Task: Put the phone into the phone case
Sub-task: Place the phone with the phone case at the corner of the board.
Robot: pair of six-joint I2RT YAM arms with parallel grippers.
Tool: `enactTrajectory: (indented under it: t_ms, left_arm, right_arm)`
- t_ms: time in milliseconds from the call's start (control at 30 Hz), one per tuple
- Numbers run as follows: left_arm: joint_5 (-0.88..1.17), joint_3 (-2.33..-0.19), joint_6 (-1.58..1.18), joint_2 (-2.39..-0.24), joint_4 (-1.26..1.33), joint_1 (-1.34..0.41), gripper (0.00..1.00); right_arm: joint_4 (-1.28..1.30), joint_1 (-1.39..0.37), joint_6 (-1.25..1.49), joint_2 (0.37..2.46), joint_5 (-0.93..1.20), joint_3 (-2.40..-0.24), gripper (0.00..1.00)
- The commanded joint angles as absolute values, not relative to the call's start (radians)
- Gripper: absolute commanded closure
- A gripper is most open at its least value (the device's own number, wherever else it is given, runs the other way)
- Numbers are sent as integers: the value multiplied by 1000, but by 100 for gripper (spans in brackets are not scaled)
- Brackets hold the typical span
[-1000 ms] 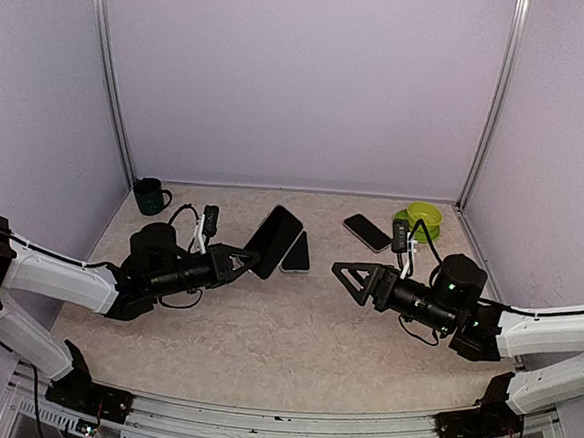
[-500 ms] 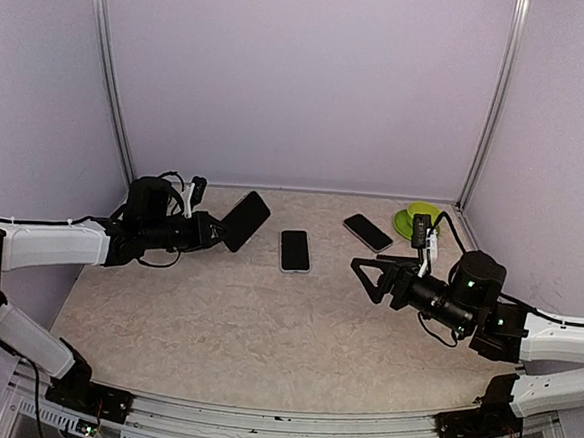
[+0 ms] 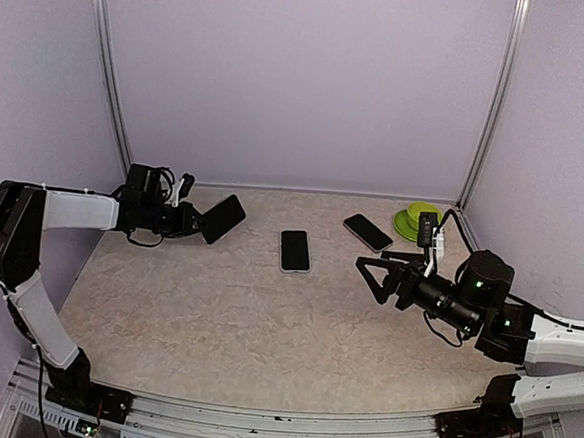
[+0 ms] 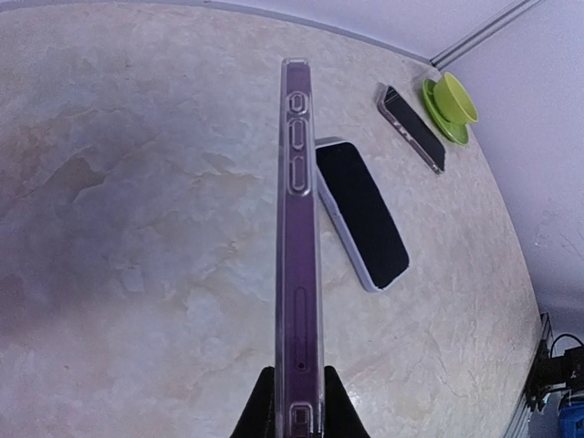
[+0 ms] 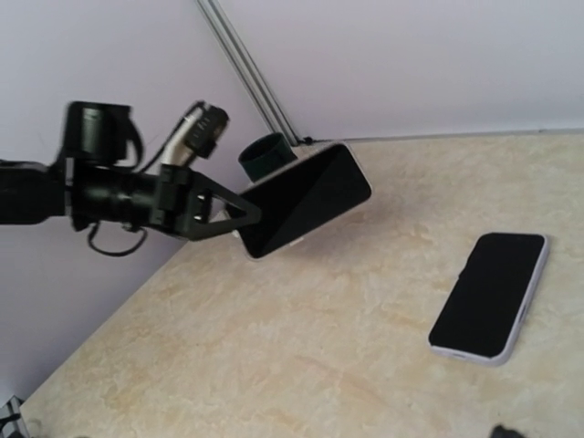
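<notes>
In front of me is a beige stone-look table top [image 3: 264, 327] with pale purple walls [image 3: 302, 79] around it. At the far right sits a bright green dish [image 4: 453, 99]; it may be a cup on a saucer. A black flat phone [image 3: 367, 232] lies just beside it. A dark green mug [image 5: 265, 157] stands in the far left corner.

Legible text, labels, brands, numbers, signs: none recorded. Phone [image 3: 295, 250] screen shown dark and blank. Phone case [image 4: 299, 265] edge seen unmarked. Second phone [image 3: 368, 232] too small to be read.
</notes>
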State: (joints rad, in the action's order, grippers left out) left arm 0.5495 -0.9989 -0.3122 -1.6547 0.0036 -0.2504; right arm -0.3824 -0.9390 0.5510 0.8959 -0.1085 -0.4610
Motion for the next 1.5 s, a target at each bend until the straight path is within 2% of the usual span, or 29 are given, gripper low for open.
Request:
enactTrajectory:
  t_ms: [0,267,667,867,1467]
  left_arm:
    - [644,-1100,-223,-1736,-10,-197,100]
    - [655,-1240,-159,-1925,-92,-157,100]
    - [714,-1344,-127,-2047,-126,-111,99]
    - [723,-1406,-86,-2113,-182,-98,92]
    - [672,-1401,-99,-2152,-163,-73,71]
  right_arm:
    - [-360,-927,520,856,-110,-452,8]
    - [-347,-923,529,845,-112,-438,7]
    - [-349,-922,545,872,-120,-454,7]
    - [-349,-922,554,884,-120,-459,7]
    - [-358,-922,558,911,-111,-465,7]
